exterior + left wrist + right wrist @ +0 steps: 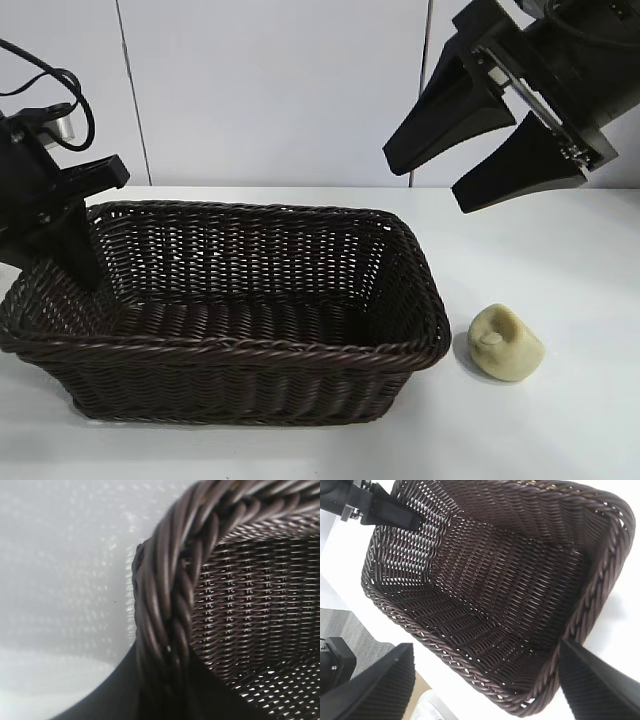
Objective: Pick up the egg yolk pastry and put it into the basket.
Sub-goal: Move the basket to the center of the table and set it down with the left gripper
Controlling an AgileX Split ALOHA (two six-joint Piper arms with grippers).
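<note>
Your right gripper [492,150] hangs high over the table [560,240], jaws spread wide and empty, aimed obliquely toward the basket [230,350]. The egg yolk pastry [505,343] sits on the table just beside the basket's right end wall, below and to the right of those fingers; being a rounded dome, it offers no long axis. Your left gripper [75,245], clenched on the basket's far-left rim, is well apart from it.
</note>
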